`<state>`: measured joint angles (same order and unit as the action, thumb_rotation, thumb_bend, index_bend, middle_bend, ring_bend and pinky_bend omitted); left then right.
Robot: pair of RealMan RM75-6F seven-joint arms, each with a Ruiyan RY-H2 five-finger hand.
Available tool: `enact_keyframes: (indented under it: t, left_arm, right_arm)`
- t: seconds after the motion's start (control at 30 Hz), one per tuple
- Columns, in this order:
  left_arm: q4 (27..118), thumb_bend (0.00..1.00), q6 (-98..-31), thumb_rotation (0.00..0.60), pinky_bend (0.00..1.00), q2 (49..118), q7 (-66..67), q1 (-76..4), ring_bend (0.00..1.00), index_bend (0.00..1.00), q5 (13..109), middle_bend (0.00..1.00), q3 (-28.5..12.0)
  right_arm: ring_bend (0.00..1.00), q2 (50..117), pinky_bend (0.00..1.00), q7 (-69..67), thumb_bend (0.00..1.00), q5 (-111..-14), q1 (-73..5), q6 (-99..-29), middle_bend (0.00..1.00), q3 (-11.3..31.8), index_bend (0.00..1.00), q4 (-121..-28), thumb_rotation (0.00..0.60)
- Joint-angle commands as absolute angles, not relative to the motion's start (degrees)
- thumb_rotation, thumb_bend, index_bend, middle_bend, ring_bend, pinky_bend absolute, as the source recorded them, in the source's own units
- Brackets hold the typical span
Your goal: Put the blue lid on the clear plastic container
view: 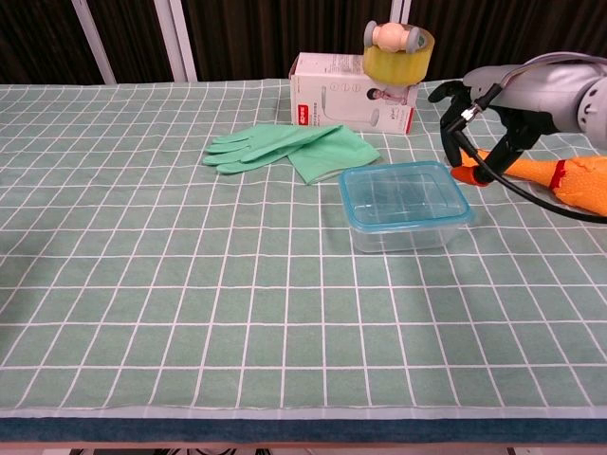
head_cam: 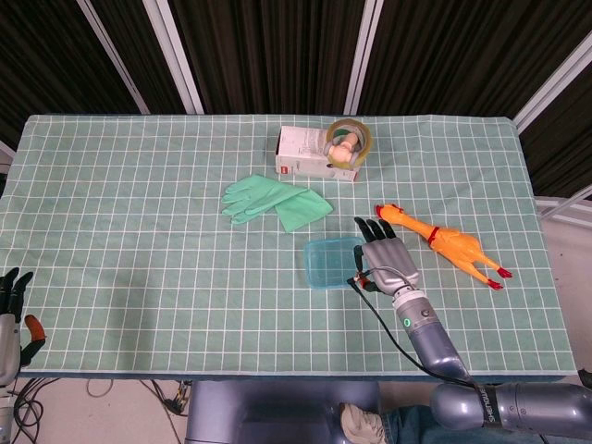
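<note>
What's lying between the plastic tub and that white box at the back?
The cuff end of the green gloves lies between the container and the white box; the chest view shows the rest of the gloves just left.

The right hand (head_cam: pixel 387 255), dark-fingered with a grey metal back, hangs palm down just right of the clear plastic container with the blue lid (head_cam: pixel 333 263), fingers spread and pointing away from the robot, holding nothing. Its silver forearm runs back toward the near table edge, a black cable looping beside the wrist. The left hand (head_cam: pixel 11 305) rests well off to the left of the container, above table height, its dark fingers apart.
</note>
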<state>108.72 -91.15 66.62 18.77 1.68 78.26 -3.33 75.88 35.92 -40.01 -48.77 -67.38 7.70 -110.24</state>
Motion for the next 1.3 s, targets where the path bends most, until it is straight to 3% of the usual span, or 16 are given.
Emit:
enact_keyframes:
  t: [0.03,0.47,1.3]
  left_arm:
    - [108.7,0.76,-91.1,0.600,0.00,66.6,18.8,1.7,0.00,0.10,78.2,0.00,-3.3]
    - [108.7,0.76,-91.2,0.600,0.00,66.6,18.6,1.6,0.00,0.10,78.1,0.00,-3.4]
    - [108.7,0.76,-91.1,0.600,0.00,66.4,18.7,1.6,0.00,0.10,77.7,0.00,-3.5]
  right_arm:
    - [0.00,76.6,0.00,36.3,0.55,-40.1,-48.7,-67.1,0.00,7.3,0.61,-109.7,0.600]
    - [0.00,80.7,0.00,38.4,0.55,-37.9,-49.6,-66.5,0.00,7.5,0.61,-105.9,0.600]
    - [0.00,81.6,0.00,39.0,0.55,-37.6,-49.2,-64.1,0.00,6.8,0.61,-102.3,0.600]
